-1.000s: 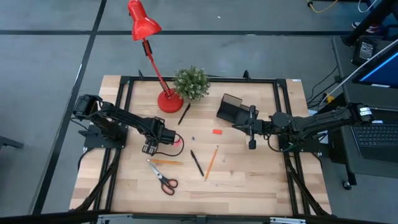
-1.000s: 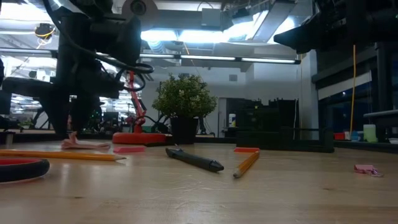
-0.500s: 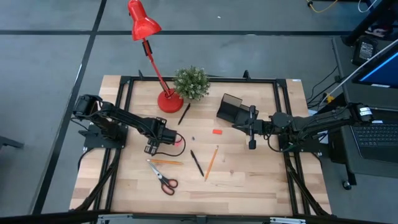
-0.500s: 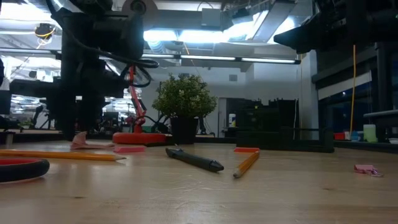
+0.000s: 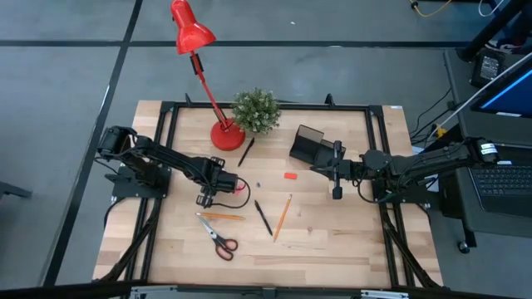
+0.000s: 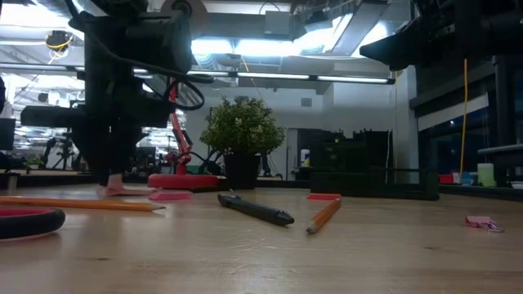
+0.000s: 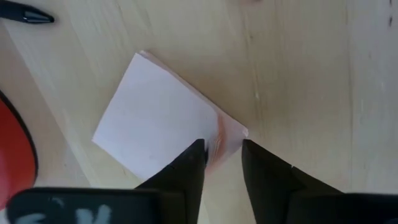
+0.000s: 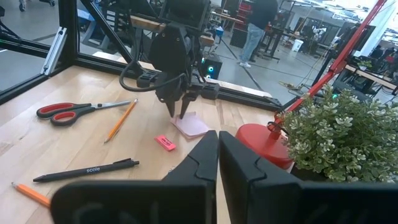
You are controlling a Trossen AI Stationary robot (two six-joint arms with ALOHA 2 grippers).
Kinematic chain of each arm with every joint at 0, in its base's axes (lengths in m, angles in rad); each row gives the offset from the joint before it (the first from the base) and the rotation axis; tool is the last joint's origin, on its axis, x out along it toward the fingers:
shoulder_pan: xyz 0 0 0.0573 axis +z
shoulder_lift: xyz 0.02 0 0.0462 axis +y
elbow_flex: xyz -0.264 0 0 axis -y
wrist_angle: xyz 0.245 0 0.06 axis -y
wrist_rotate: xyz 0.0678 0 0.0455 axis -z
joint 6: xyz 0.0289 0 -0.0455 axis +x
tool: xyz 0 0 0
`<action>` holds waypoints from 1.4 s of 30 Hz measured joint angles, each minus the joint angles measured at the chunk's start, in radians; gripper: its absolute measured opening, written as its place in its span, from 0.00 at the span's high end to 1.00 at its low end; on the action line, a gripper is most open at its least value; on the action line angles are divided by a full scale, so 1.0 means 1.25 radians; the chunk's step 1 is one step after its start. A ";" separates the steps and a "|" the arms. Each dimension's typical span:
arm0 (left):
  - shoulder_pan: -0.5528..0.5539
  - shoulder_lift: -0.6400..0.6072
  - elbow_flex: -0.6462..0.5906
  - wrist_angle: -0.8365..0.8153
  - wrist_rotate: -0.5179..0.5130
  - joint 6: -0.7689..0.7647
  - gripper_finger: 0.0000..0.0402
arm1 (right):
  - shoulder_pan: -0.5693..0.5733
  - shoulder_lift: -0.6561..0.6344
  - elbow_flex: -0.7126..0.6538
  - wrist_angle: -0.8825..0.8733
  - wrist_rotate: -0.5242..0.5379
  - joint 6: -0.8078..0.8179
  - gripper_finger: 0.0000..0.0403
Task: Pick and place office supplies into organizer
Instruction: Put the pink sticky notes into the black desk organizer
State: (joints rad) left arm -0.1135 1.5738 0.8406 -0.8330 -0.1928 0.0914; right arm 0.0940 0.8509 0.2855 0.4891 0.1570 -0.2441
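Observation:
The pink sticky-note pad (image 7: 158,115) lies on the table left of centre, also seen in the high view (image 5: 238,190) and the right wrist view (image 8: 193,126). My left gripper (image 5: 209,193) points down at it, closing around one corner. My right gripper (image 5: 335,192) hovers at the right, shut and empty (image 8: 217,149). The black organizer (image 5: 309,147) stands at the far middle. A red eraser (image 5: 290,175), two orange pencils (image 5: 283,218) (image 5: 221,216), a black pen (image 5: 263,218) and red-handled scissors (image 5: 218,237) lie flat on the table. My left gripper has its two fingertips still apart around the pad's corner (image 7: 229,135), coming from above and pointing down. The rest of the pad lies on the table. How many sheets are between the fingers I cannot tell.
The red desk lamp's base (image 5: 226,135) and the green plant (image 5: 255,110) stand at the far side, with another black pen (image 5: 246,152) beside them. A small pink eraser (image 6: 480,221) lies toward the right in the low view. People stand in the room beyond (image 8: 254,25).
My left gripper has gone a little toward the table's right edge, staying over the pad. The pad's edge rose briefly below the fingers and now sits low at the table again.

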 joint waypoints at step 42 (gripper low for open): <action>-0.014 0.000 0.002 0.004 -0.127 -0.077 0.69 | 0.000 0.000 0.000 0.000 0.000 0.006 0.95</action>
State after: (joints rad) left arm -0.1310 1.5734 0.8434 -0.8283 -0.3513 -0.0051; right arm 0.0939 0.8509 0.2855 0.4892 0.1570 -0.2371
